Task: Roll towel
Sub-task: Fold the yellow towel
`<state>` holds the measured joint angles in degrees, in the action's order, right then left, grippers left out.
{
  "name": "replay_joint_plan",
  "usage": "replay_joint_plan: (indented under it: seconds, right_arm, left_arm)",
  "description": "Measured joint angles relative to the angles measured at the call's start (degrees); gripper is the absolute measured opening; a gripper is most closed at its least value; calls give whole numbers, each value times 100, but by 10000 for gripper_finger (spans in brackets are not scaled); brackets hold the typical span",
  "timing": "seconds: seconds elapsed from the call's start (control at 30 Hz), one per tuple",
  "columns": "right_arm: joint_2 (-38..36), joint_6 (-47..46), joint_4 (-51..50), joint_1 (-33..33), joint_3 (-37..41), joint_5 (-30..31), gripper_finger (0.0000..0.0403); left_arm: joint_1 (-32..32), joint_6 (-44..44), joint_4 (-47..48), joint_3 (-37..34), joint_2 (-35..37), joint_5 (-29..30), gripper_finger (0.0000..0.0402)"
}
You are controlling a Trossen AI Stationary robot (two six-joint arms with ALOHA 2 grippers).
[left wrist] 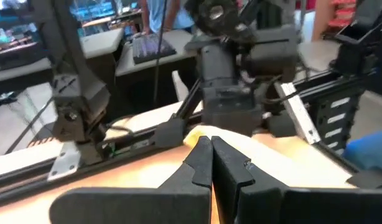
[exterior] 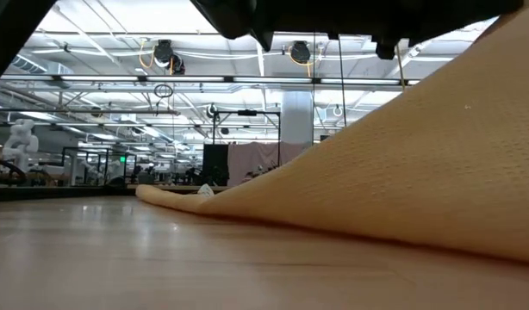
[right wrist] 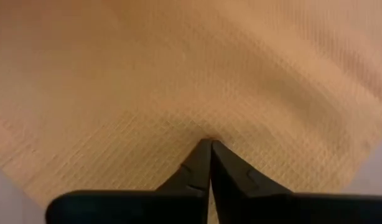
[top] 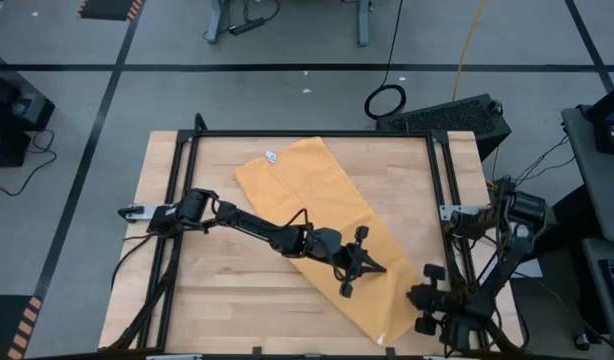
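Observation:
The mustard-yellow towel (top: pixel 307 195) lies slantwise on the wooden table, from its far left end with a small white tag (top: pixel 271 156) to the near right corner. In the low view the towel (exterior: pixel 420 172) rises steeply toward the right, while its far end rests flat on the wood. My left gripper (top: pixel 377 268) reaches in from the left, nearly level, shut above the towel's near half. My right gripper (top: pixel 415 298) points steeply down, shut at the towel's near right edge. In the left wrist view the right arm (left wrist: pixel 228 93) stands just beyond my left fingertips (left wrist: pixel 200 149). My left gripper, shut and nearly level, comes from the table's left; a small bit of yellow cloth (left wrist: pixel 200 132) shows right at its fingertips. Which part of the towel this is, I cannot tell. My right gripper pinches a small pucker of the towel's cloth (right wrist: pixel 208 134) between its two fingertips, coming from above and slanting down. Creases run into the tips; one layer or several, I cannot tell.
A black metal frame (top: pixel 307 133) runs around the tabletop, with rails along both sides. Bare wood (top: pixel 207 290) lies to the left of the towel. A black keyboard (top: pixel 452 112) sits off to the right of the table's near half.

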<state>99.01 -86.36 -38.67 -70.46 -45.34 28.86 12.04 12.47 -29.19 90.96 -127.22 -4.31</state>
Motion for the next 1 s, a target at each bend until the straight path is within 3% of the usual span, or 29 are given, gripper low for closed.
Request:
replay_joint_plan:
  seconds: [0.27,0.43,0.6,1.0]
  right_arm:
    - [-67,-108,354,2,1,444,3]
    - [-552,-117,-462,-2,-309,352,3]
    - [-993,-108,-1215,4,-657,129,10]
    - [-1046,-178,-2808,2,-1453,-95,13]
  left_arm:
    - [-118,-152,231,0,0,-186,0]
    - [-23,-133,229,-4,0,-679,0]
    - [48,37,-288,-2,2,-779,0]
    - [-110,13,324,518,-283,-966,0]
